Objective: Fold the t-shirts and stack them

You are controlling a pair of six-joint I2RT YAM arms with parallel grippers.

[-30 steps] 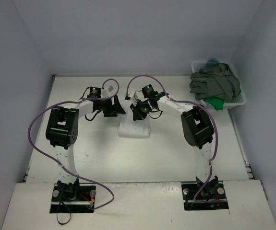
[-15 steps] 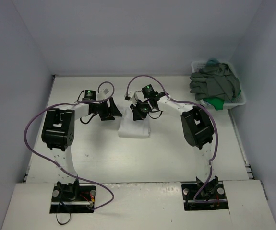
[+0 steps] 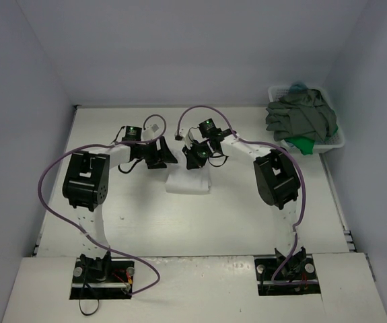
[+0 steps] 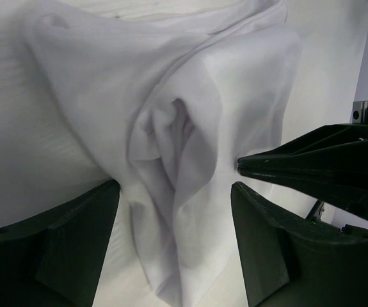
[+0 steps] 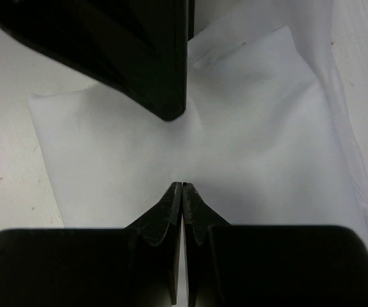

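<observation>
— Where is the white t-shirt (image 3: 188, 182)?

— Folded small at mid-table, bunched along its far edge. The grey shirt (image 3: 301, 114), green shirt (image 3: 302, 144) and teal shirt (image 3: 299, 86) lie in the basket (image 3: 338, 142) at two o'clock.

— And the grippers?

— The left gripper (image 4: 174, 190) gapes wide at the white shirt's ten o'clock, with a fold between its fingers that is not pinched. The right gripper (image 5: 182, 186) is closed tight, its tips on the cloth at twelve.

The left gripper (image 4: 174, 188) and right gripper (image 5: 182, 185) crowded close over the white t-shirt (image 3: 188, 182). The basket (image 3: 338, 142) blocked the table's (image 3: 180, 222) far right corner.
</observation>
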